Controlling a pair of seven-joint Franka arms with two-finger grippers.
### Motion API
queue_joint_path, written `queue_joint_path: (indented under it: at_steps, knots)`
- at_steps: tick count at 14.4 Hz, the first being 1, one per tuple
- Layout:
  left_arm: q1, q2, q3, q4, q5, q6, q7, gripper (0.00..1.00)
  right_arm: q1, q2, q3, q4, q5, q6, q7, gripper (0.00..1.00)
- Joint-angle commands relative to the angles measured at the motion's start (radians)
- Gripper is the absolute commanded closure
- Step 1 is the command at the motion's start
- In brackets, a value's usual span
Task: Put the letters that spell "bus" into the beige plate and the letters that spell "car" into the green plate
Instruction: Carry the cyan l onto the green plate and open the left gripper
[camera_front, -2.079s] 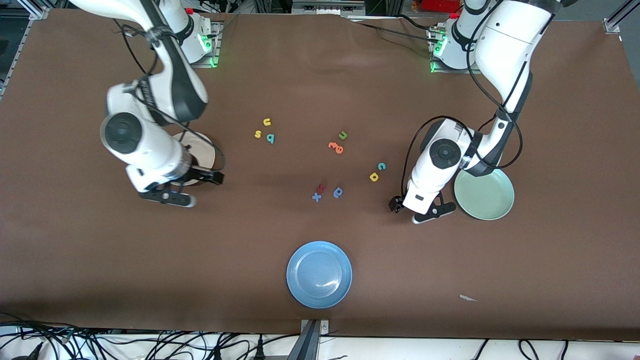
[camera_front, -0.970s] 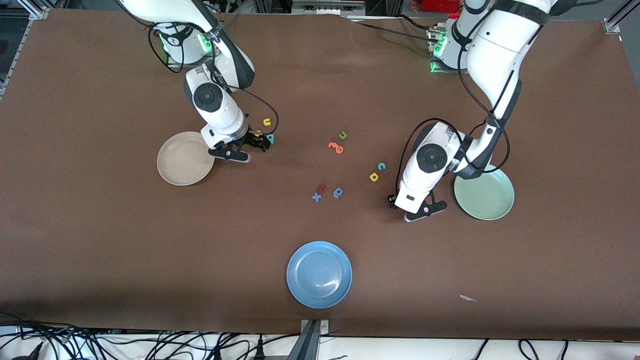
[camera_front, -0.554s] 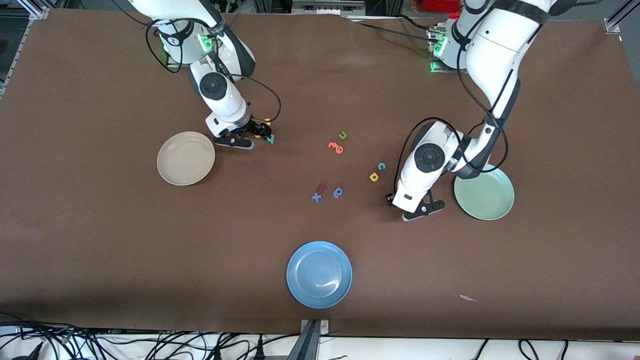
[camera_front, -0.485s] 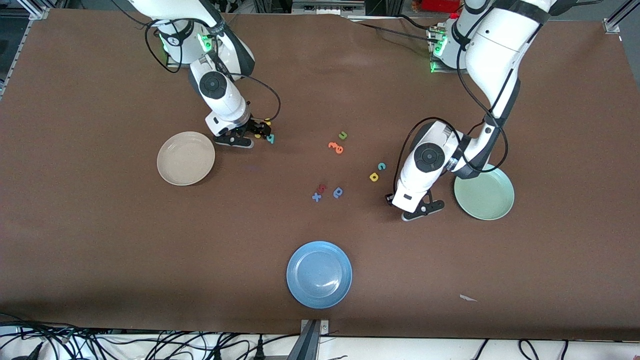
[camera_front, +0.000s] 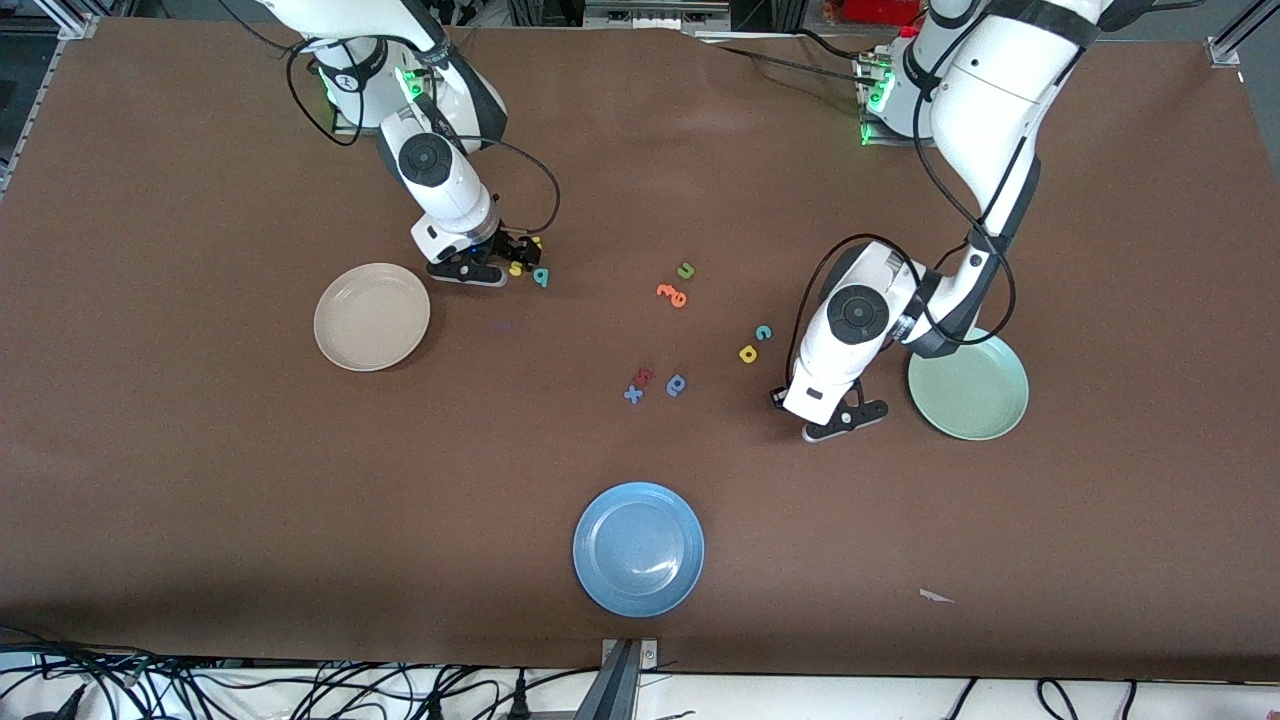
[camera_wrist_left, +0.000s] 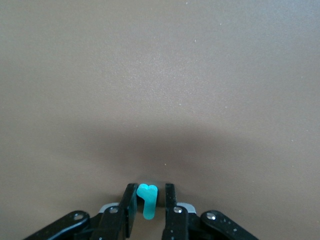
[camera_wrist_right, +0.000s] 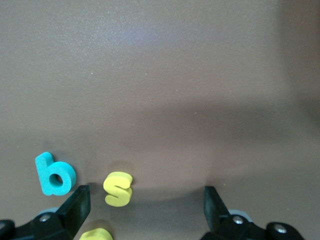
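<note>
Left gripper (camera_wrist_left: 148, 210) sits low at the table off its arm's bent elbow — fingers (camera_wrist_left: 129, 207) closing around a small teal piece. Right arm reaches down from its base, right gripper (camera_wrist_right: 145, 205) just above the table — jaws spread wide.

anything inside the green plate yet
Nothing shows in the green plate; its visible inside is bare. The left arm covers part of its rim, so that strip can't be checked. The teal r sits between the left tool fingers.
</note>
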Motion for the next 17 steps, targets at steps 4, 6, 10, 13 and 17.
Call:
queue_joint_path:
  at_steps: [4, 6, 10, 13, 17]
  knots:
    - [0.014, -0.001, -0.002, -0.003, 0.022, -0.026, 0.025, 0.85, -0.001, -0.004, 0.030, -0.031, -0.011, 0.043, 0.019, 0.40]
    - [0.016, -0.001, -0.002, -0.003, 0.022, -0.026, 0.025, 0.90, -0.001, -0.004, 0.030, -0.031, -0.011, 0.043, 0.017, 0.60]
    - [0.026, -0.017, -0.003, 0.072, 0.014, -0.203, 0.125, 0.95, -0.002, -0.011, 0.030, -0.030, -0.011, 0.039, 0.016, 1.00]
    - [0.068, -0.046, -0.002, 0.123, -0.010, -0.362, 0.308, 0.95, -0.006, -0.033, 0.030, -0.024, -0.011, 0.007, 0.007, 1.00]
    - [0.161, -0.105, -0.002, 0.108, -0.010, -0.454, 0.514, 1.00, -0.006, -0.055, 0.030, -0.016, -0.011, -0.038, 0.007, 1.00]
